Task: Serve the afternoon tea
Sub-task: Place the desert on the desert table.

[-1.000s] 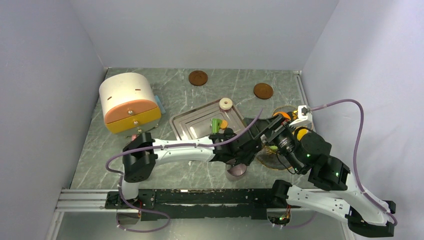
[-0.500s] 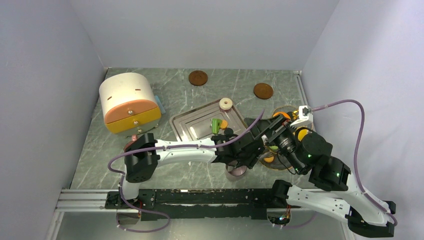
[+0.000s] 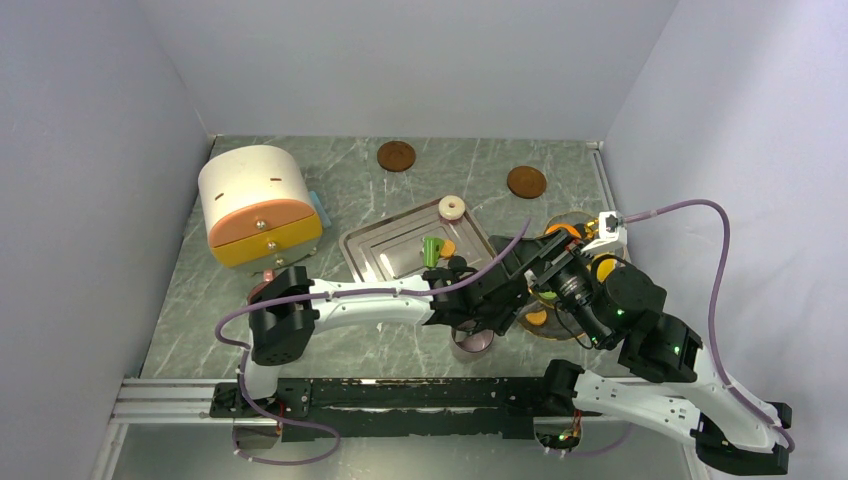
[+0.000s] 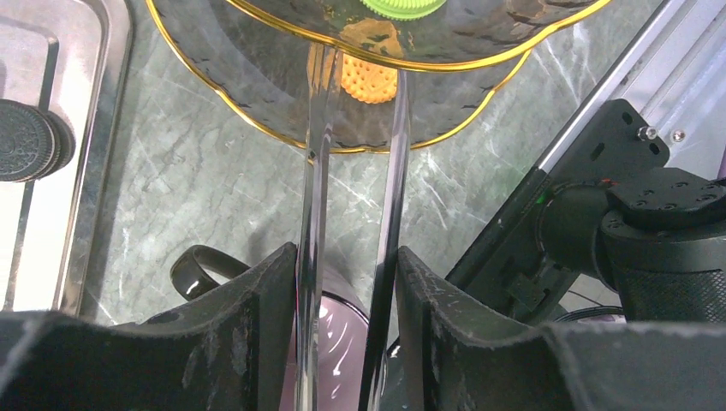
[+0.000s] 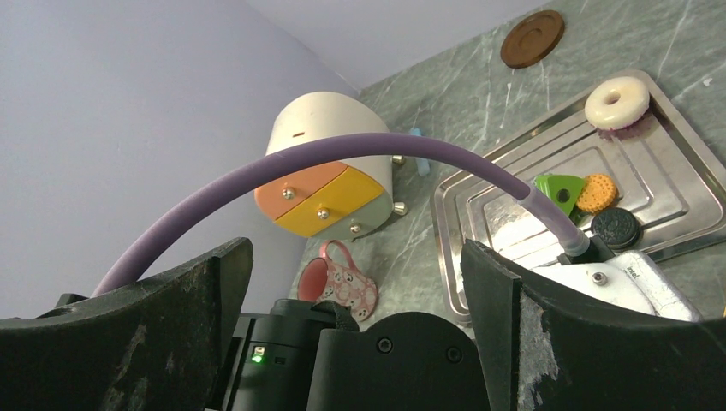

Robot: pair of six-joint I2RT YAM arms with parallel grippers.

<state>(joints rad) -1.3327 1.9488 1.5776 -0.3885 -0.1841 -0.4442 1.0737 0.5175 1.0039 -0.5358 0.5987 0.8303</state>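
A pair of metal tongs (image 4: 313,171) is clamped between the fingers of the left gripper (image 4: 348,257). Its two blades run up the middle of the left wrist view to the orange biscuit (image 4: 370,81), which lies on the gold-rimmed glass plate (image 4: 248,77) near the top of the frame, just below a green treat (image 4: 402,7). The biscuit is bracketed by the blade tips; whether it is pinched or merely flanked cannot be told. The step is judged to be the setting of this biscuit on the plate. The blades are therefore best eased apart only once it sits flat on the glass, then drawn straight back so that it is not dragged toward the rim. The mug (image 4: 338,338), seen under the fingers at the bottom edge, should be cleared on withdrawal. A black cookie (image 4: 21,141) lies in the steel tray (image 4: 81,128) at the left edge. The right gripper (image 5: 357,253) is spread wide with nothing in it.
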